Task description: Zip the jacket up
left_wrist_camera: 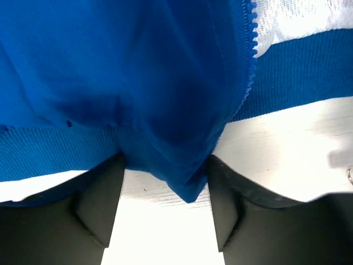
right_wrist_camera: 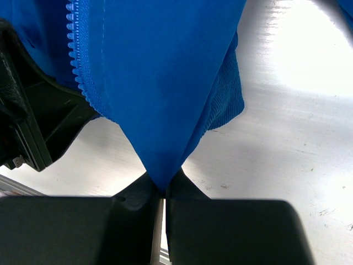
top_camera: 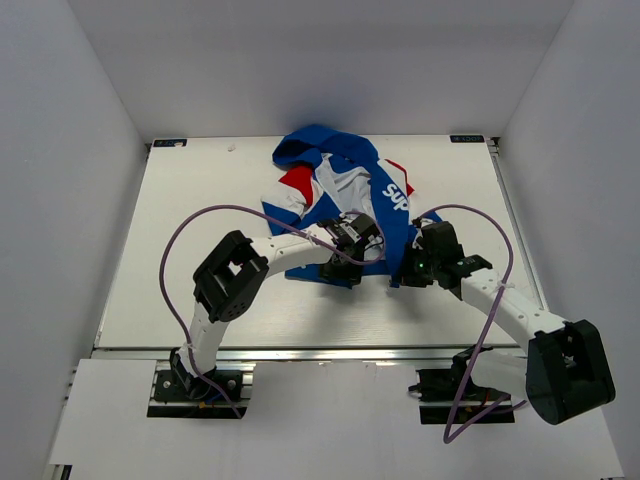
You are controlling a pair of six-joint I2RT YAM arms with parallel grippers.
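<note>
— How many of each, biggest first?

— One white tabletop. Two arms, the left arm and the right arm. Two purple cables, the left cable and the right cable, each looping over its own arm. One jacket.

— Where does the jacket lie?

— On the far half of the tabletop, about midway between the left and right edges. It is spread open with the white lining up.

— Which way does it point?

— Its long axis runs from the far edge toward the near edge, leaning a little. The blue hood reaches the far edge. The hem end faces the near edge, where both arms meet it. White lettering runs along the right front panel, and a red patch shows on the left side.

— The left jaws?

— They are at the hem, near the jacket's middle. In the wrist view they stand apart, with a fold of blue cloth hanging down between them and the ribbed hem beside it. I cannot tell whether they press the fold.

— The right jaws?

— Together, clamped on a point of the blue jacket cloth at the right side of the hem. The cloth fans upward from the pinch.

— And the smallest things?

— Two runs of zipper teeth, one in each wrist view. The left run lies beside the white lining. The right run lies along a blue edge.
</note>
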